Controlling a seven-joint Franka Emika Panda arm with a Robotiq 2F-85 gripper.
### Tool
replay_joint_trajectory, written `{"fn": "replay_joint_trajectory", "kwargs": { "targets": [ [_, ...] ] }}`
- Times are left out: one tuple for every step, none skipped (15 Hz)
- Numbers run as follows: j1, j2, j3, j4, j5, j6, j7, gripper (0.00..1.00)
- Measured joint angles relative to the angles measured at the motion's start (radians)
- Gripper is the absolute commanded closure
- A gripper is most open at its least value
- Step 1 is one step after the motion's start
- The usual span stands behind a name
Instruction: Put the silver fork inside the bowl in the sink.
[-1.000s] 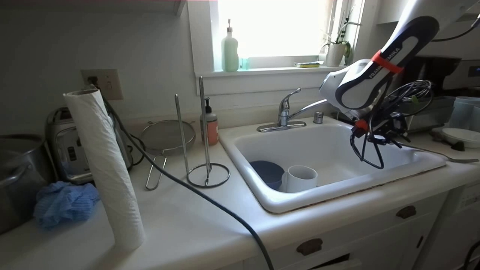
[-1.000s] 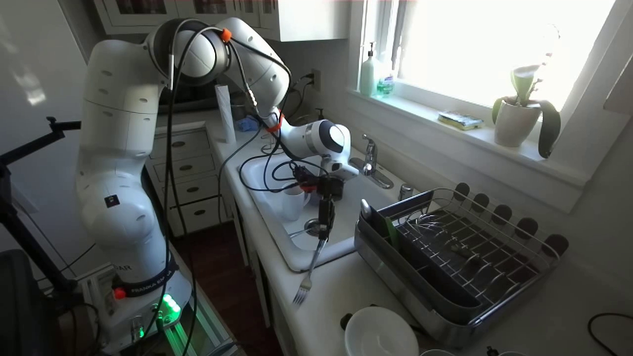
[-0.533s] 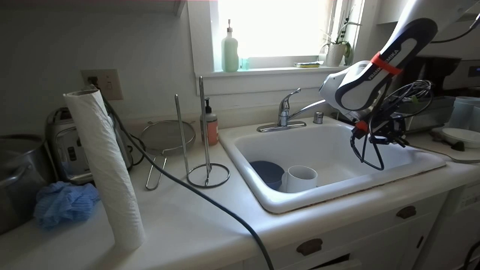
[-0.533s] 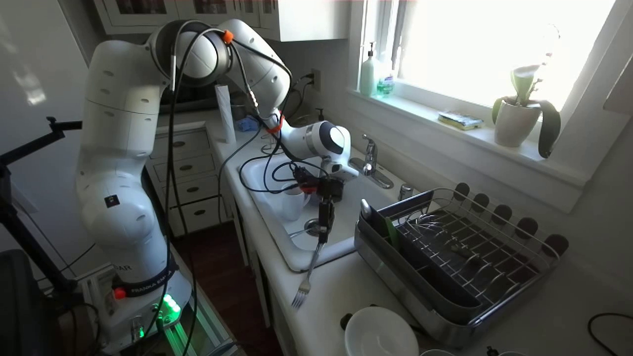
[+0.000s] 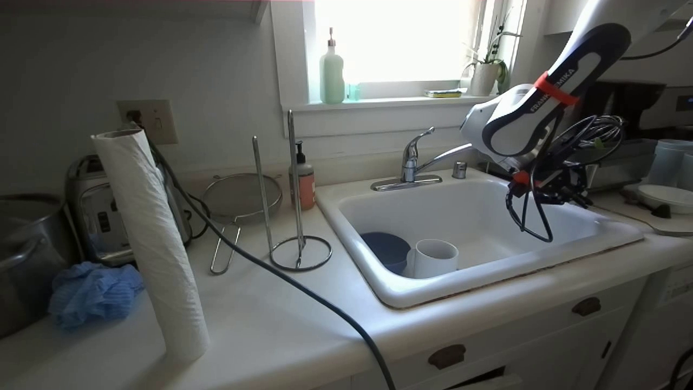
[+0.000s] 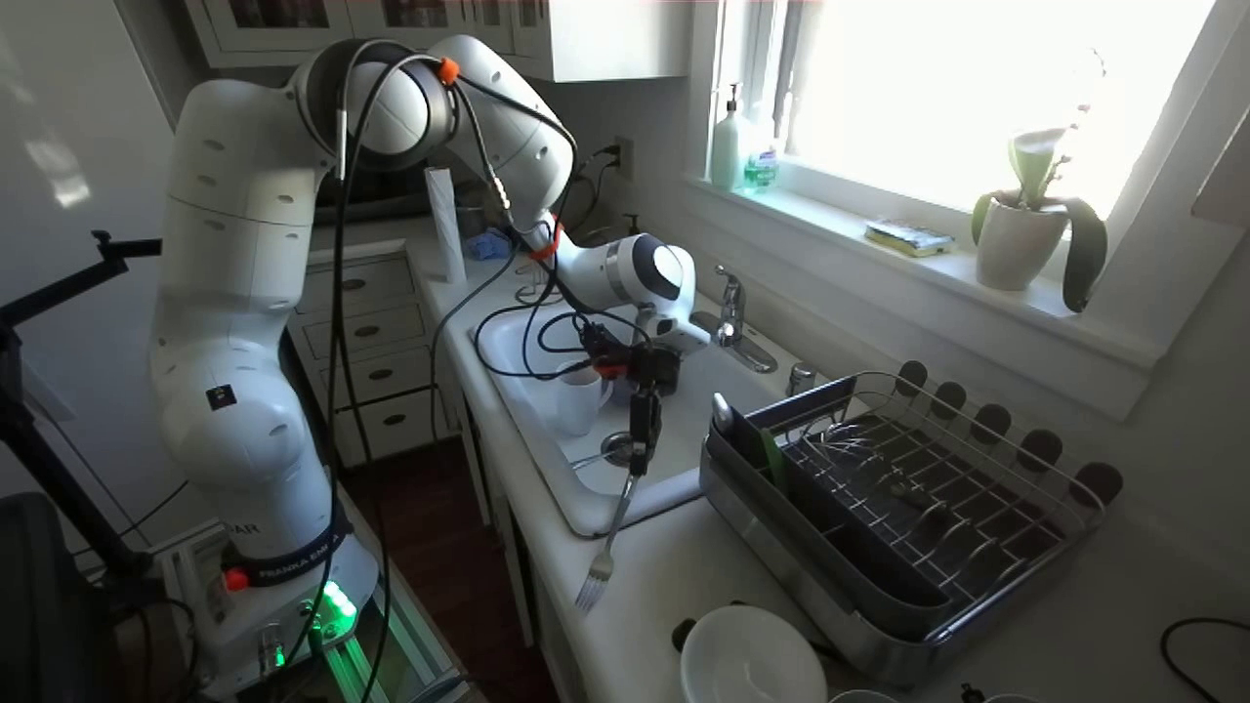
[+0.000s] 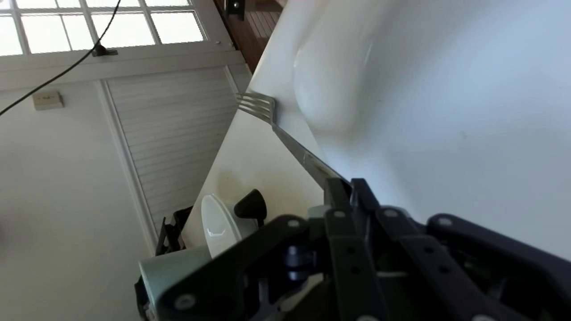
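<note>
Jaws closed tightly on the fork (image 7: 308, 159) suggest the pick-up is done, leaving the carry and drop into the bowl (image 5: 381, 246), which sits well apart from them at the far end of the sink (image 5: 487, 272), partly hidden behind the mug (image 5: 436, 261), while the fork's gripped end is lost between them.
</note>
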Motion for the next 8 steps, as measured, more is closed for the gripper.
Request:
{"fn": "replay_joint_trajectory", "kwargs": {
  "targets": [
    [0.001,-0.005,0.000,0.000,0.000,-0.007,0.000,0.98],
    [0.004,-0.011,0.001,0.000,-0.001,-0.018,0.000,0.98],
    [0.007,-0.020,0.001,0.000,-0.001,-0.032,0.000,0.98],
    [0.011,-0.030,0.001,-0.001,-0.001,-0.047,0.000,0.98],
    [0.015,-0.041,0.003,-0.002,-0.001,-0.065,0.000,0.98],
    [0.017,-0.054,0.006,-0.004,-0.001,-0.082,0.000,0.98],
    [0.019,-0.065,0.009,-0.005,-0.002,-0.099,0.000,0.98],
    [0.021,-0.077,0.010,-0.006,-0.002,-0.116,0.000,0.98]
  ]
}}
